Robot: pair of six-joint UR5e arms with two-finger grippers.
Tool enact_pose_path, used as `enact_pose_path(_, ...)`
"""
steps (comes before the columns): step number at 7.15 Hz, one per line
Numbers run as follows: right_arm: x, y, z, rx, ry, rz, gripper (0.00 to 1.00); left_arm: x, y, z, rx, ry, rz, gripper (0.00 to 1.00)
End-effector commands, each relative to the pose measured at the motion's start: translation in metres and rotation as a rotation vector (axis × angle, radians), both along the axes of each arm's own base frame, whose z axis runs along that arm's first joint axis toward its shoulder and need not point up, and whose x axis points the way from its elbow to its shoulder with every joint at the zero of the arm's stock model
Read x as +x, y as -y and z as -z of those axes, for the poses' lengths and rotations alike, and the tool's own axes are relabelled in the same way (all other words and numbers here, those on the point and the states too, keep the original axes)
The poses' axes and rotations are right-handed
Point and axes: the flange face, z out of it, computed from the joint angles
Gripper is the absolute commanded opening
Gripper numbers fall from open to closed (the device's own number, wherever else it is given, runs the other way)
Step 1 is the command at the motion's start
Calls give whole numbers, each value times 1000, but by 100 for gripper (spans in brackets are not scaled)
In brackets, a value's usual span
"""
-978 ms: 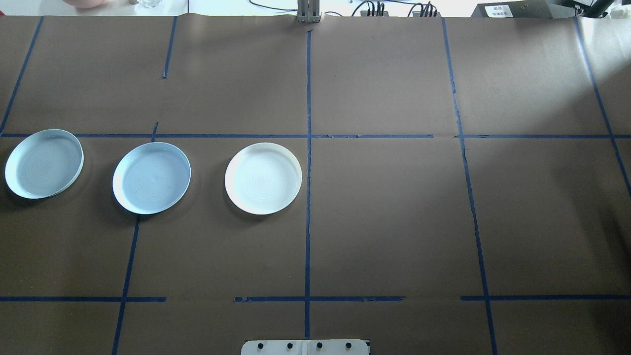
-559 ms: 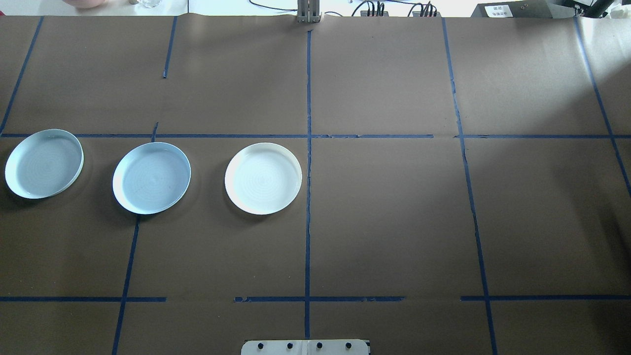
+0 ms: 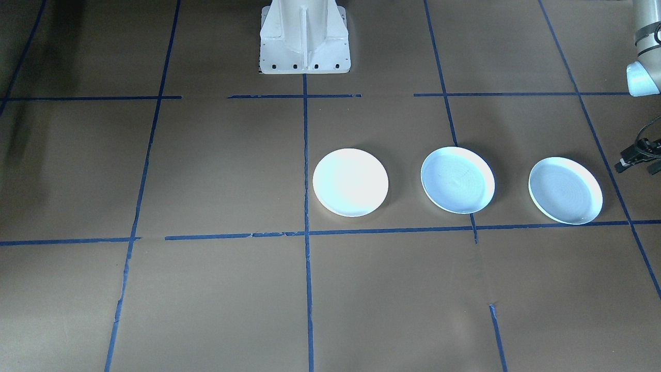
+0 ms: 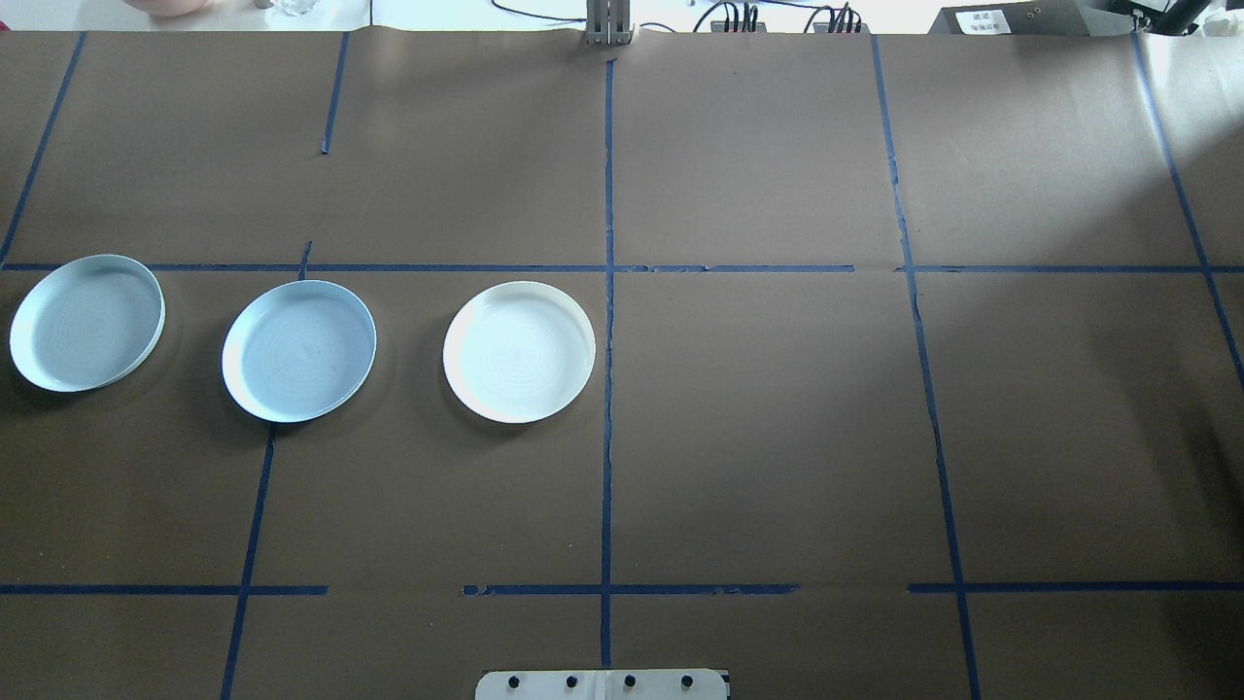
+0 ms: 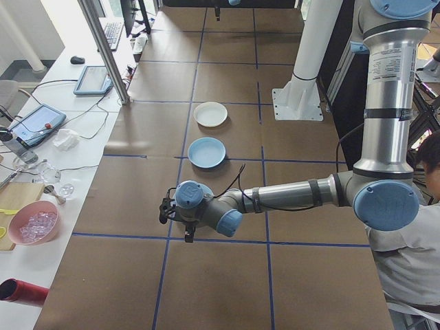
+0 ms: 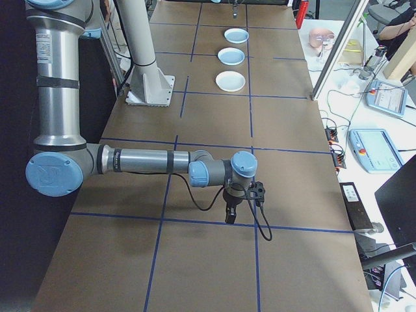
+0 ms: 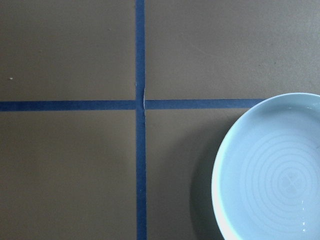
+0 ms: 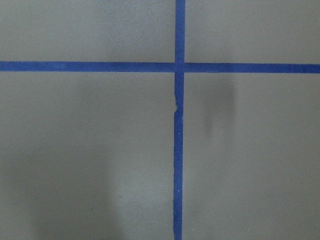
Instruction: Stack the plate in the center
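Observation:
Three plates lie in a row on the brown table. The white plate (image 4: 519, 352) lies just left of the centre tape line. A light blue plate (image 4: 298, 350) and a second light blue plate (image 4: 86, 322) lie further left. My left gripper (image 5: 186, 234) hangs above the table by the outermost blue plate, whose rim (image 7: 272, 170) fills the lower right of the left wrist view; I cannot tell its state. Far off on the other side, my right gripper (image 6: 229, 213) points down over bare table, and I cannot tell its state either. No fingers show in either wrist view.
Blue tape lines (image 4: 607, 292) divide the table into squares. The robot's white base (image 3: 304, 39) stands at the near middle edge. A side table with tablets (image 5: 92, 79) and a pink bowl (image 5: 33, 223) runs along the far edge. A person (image 5: 412, 254) sits behind the left arm.

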Motion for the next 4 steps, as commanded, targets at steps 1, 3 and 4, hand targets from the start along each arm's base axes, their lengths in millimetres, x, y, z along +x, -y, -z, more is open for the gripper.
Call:
enact_pose_path(1, 0, 0, 0, 0, 0, 0, 100, 15, 12, -13, 8, 14, 44, 90)
enact_pose_path(3, 0, 0, 1, 1, 0, 0, 100, 34, 24, -19, -14, 3, 34, 83)
enact_pose_path(4, 0, 0, 0, 0, 0, 0, 100, 38, 24, -19, -20, 1, 31, 83)
